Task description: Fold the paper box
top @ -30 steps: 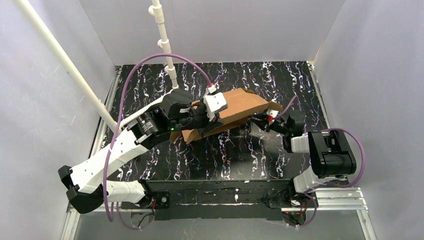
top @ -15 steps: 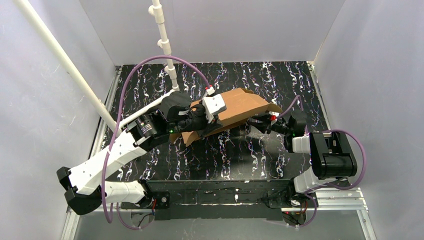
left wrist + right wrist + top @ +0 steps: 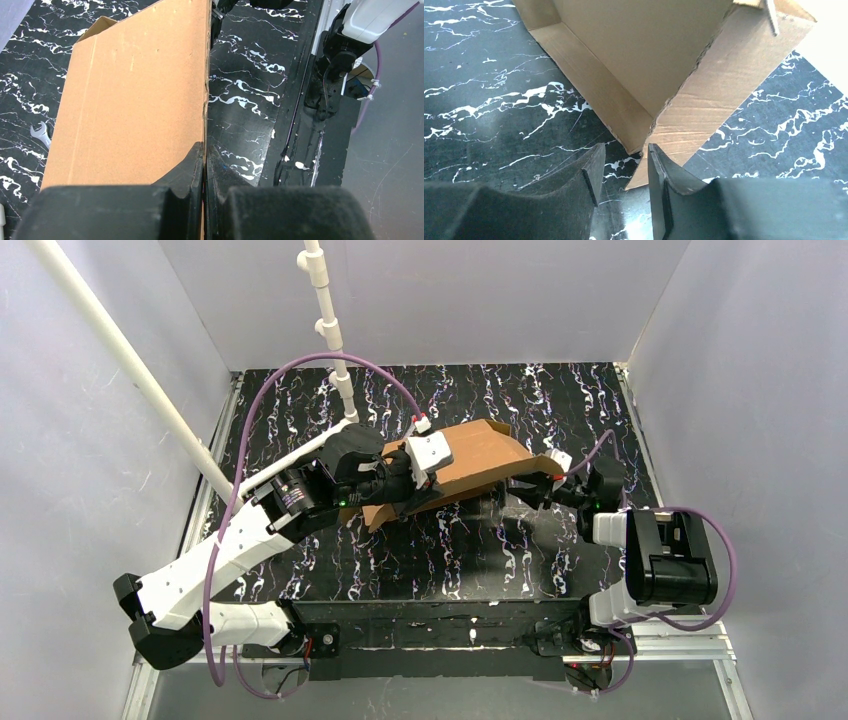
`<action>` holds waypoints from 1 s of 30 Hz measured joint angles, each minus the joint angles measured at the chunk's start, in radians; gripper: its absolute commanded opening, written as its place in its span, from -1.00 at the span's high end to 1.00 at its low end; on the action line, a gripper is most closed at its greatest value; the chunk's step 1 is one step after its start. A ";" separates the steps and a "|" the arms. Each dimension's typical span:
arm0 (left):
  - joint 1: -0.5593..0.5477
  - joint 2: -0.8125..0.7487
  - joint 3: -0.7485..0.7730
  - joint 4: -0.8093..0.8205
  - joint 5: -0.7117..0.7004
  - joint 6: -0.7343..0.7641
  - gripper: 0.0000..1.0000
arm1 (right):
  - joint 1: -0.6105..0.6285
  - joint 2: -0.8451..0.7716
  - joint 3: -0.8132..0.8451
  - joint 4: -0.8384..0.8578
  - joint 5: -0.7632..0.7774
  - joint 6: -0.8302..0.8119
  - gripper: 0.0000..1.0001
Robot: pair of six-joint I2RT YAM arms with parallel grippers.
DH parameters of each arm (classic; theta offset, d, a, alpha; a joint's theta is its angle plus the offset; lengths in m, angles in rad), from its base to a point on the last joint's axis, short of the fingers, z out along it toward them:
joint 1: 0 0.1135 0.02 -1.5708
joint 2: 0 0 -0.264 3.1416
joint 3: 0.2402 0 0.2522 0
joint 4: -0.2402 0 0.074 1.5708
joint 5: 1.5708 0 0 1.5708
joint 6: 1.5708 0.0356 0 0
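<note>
The left tool [image 3: 205, 150] is pinched tight on the long edge of the paper box [image 3: 130, 90], its two black fingers closed with nothing but the thickness of the cardboard between them. From that grip a wide brown panel runs straight away from the tool, held tilted above the counter [image 3: 250, 80], with a folded flap at its far end. At that far end, facing the left tool, the right tool [image 3: 623, 150] points at the box's corner with its jaws part-way apart and nothing clamped. The corner, where a side wall meets a flap, sits right at the gap between its fingertips, and I cannot tell whether either pad touches the card. Just beyond that tool the inside of the box shows, a creased wall rising from the black, white-veined counter. From above, the box lies slanted between the two tools, around the middle of the counter.
</note>
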 measured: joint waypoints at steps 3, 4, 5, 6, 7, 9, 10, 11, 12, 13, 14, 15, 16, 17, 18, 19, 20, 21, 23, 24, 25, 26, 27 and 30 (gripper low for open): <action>0.000 0.000 0.000 -0.006 0.000 0.004 1.00 | -0.016 -0.031 0.028 -0.106 -0.030 -0.072 0.04; 0.000 0.000 0.000 -0.008 0.000 0.004 1.00 | -0.021 -0.042 0.043 -0.159 -0.042 -0.112 0.02; 0.000 0.000 0.001 -0.009 0.000 0.005 1.00 | -0.024 -0.051 0.060 -0.223 -0.052 -0.164 0.02; 0.000 0.001 0.001 -0.010 0.000 0.005 1.00 | -0.027 -0.059 0.082 -0.299 -0.064 -0.228 0.01; 0.000 0.002 0.001 -0.011 0.000 0.005 1.00 | -0.030 -0.061 0.107 -0.382 -0.077 -0.302 0.01; 0.000 0.004 0.003 -0.013 0.000 0.007 1.00 | -0.035 -0.059 0.173 -0.586 -0.101 -0.470 0.02; 0.000 0.006 0.004 -0.015 0.000 0.008 1.00 | -0.040 -0.052 0.215 -0.707 -0.114 -0.571 0.01; 0.000 0.007 0.005 -0.015 0.000 0.008 1.00 | -0.047 -0.042 0.250 -0.806 -0.126 -0.658 0.01; 0.000 0.008 0.005 -0.015 0.000 0.008 1.00 | -0.058 -0.019 0.311 -0.966 -0.147 -0.796 0.00; 0.000 0.008 0.005 -0.015 0.000 0.008 1.00 | -0.073 0.015 0.369 -1.123 -0.165 -0.943 -0.01; 0.000 0.009 0.005 -0.015 0.000 0.008 1.00 | -0.089 0.056 0.428 -1.288 -0.177 -1.084 0.00; 0.000 0.009 0.005 -0.015 0.000 0.009 1.00 | -0.104 0.102 0.476 -1.437 -0.190 -1.190 0.00; 0.000 0.009 0.005 -0.015 0.000 0.009 1.00 | -0.123 0.161 0.531 -1.612 -0.212 -1.285 -0.01; 0.000 0.009 0.005 -0.015 0.000 0.009 1.00 | -0.142 0.222 0.573 -1.755 -0.233 -1.364 -0.02; 0.000 0.009 0.005 -0.015 0.000 0.009 1.00 | -0.156 0.267 0.594 -1.847 -0.248 -1.417 -0.03; 0.000 0.009 0.005 -0.015 0.000 0.011 1.00 | -0.172 0.312 0.605 -1.939 -0.260 -1.469 -0.01; 0.000 0.009 0.005 -0.015 0.000 0.011 1.00 | -0.185 0.340 0.606 -2.017 -0.267 -1.508 0.00; 0.000 0.009 0.005 -0.015 0.000 0.011 1.00 | -0.196 0.358 0.606 -2.084 -0.272 -1.540 0.00; 0.000 0.009 0.005 -0.015 0.000 0.012 1.00 | -0.203 0.364 0.611 -2.174 -0.281 -1.582 -0.10; -0.001 0.009 0.005 -0.015 0.000 0.012 1.00 | -0.203 0.364 0.624 -2.221 -0.286 -1.602 -0.26; -0.001 0.009 0.005 -0.015 0.000 0.012 1.00 | -0.203 0.365 0.641 -2.249 -0.289 -1.615 -0.36; -0.001 0.009 0.005 -0.015 0.000 0.012 1.00 | -0.201 0.367 0.660 -2.271 -0.290 -1.621 -0.40; -0.001 0.009 0.005 -0.015 0.000 0.012 1.00 | -0.200 0.372 0.688 -2.290 -0.291 -1.616 -0.42; -0.001 0.009 0.005 -0.015 0.000 0.013 1.00 | -0.203 0.402 0.785 -2.317 -0.301 -1.548 -0.42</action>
